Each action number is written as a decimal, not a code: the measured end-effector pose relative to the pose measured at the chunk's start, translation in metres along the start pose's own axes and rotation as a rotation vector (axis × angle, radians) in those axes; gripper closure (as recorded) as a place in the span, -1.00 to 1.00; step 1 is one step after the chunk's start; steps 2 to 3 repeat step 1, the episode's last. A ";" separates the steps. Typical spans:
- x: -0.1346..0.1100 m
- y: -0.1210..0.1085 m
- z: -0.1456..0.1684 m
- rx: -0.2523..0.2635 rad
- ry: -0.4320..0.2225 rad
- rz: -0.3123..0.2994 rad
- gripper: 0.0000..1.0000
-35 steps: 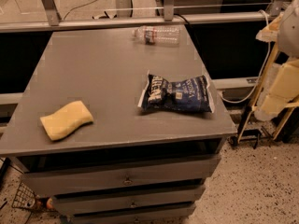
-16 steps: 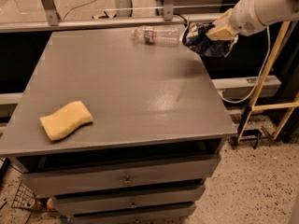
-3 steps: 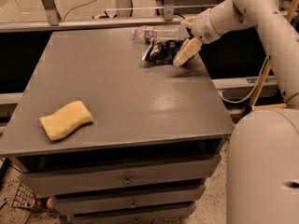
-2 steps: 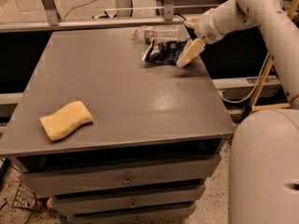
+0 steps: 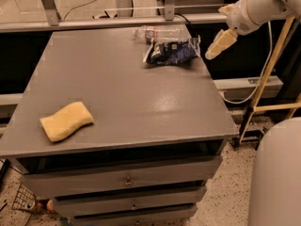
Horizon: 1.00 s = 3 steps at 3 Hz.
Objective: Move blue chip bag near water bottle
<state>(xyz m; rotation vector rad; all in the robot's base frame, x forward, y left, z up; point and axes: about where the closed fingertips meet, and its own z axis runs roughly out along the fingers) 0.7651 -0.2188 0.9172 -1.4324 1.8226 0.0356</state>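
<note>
Camera view: a yellow sponge (image 5: 66,121) lies well to the front-left of the blue chip bag (image 5: 172,51). The water bottle (image 5: 158,32) lies on its side just behind the bag on the grey table (image 5: 127,93). The gripper (image 5: 216,46) hangs empty just right of the bag; it is wide open.

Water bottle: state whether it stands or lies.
Lying sideways: water bottle at far edge of the table; pincer hangs beyond its right edge.

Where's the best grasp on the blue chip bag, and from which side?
Probably the right crimped end of the blue chip bag, from the right: it lies flat with the water bottle close behind, and that end faces the table edge where the gripper hovers.
</note>
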 end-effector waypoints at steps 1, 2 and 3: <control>0.024 -0.014 -0.043 0.100 0.048 0.044 -1.00; 0.024 -0.014 -0.043 0.100 0.048 0.044 -1.00; 0.024 -0.014 -0.043 0.100 0.048 0.044 -1.00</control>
